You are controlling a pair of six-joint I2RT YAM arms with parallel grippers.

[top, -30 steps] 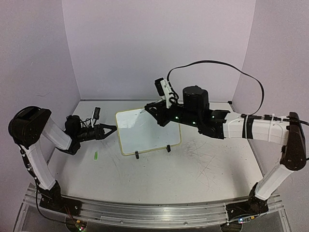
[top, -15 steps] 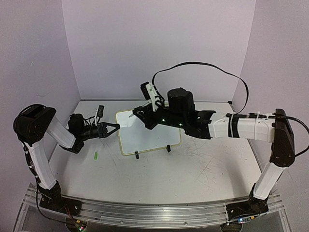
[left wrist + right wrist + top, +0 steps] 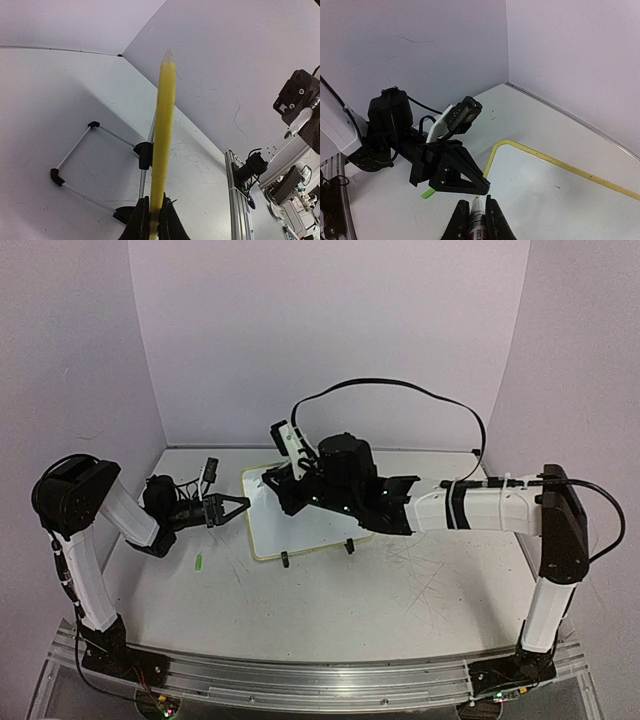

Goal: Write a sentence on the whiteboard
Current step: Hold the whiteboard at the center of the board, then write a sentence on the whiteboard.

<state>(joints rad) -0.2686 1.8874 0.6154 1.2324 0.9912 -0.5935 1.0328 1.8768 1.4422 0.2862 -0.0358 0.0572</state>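
The whiteboard [image 3: 318,523] stands tilted on two black feet at mid table, white with a thin yellow frame. No green sentence shows on it. My left gripper [image 3: 243,504] is shut on the board's left edge; in the left wrist view its jaws [image 3: 154,216] pinch the yellow frame [image 3: 164,125]. My right gripper [image 3: 272,480] is shut on a marker [image 3: 478,219], tip forward, over the board's upper left corner [image 3: 502,145], just beside the left gripper [image 3: 455,175].
A small green marker cap [image 3: 199,562] lies on the table left of the board, also in the right wrist view [image 3: 426,194]. The board's wire stand [image 3: 75,150] rests behind it. Walls close the back and sides.
My right arm has swung left across the board with the marker, from its upper middle to its upper left corner. The left gripper has edged slightly right at the board's edge.
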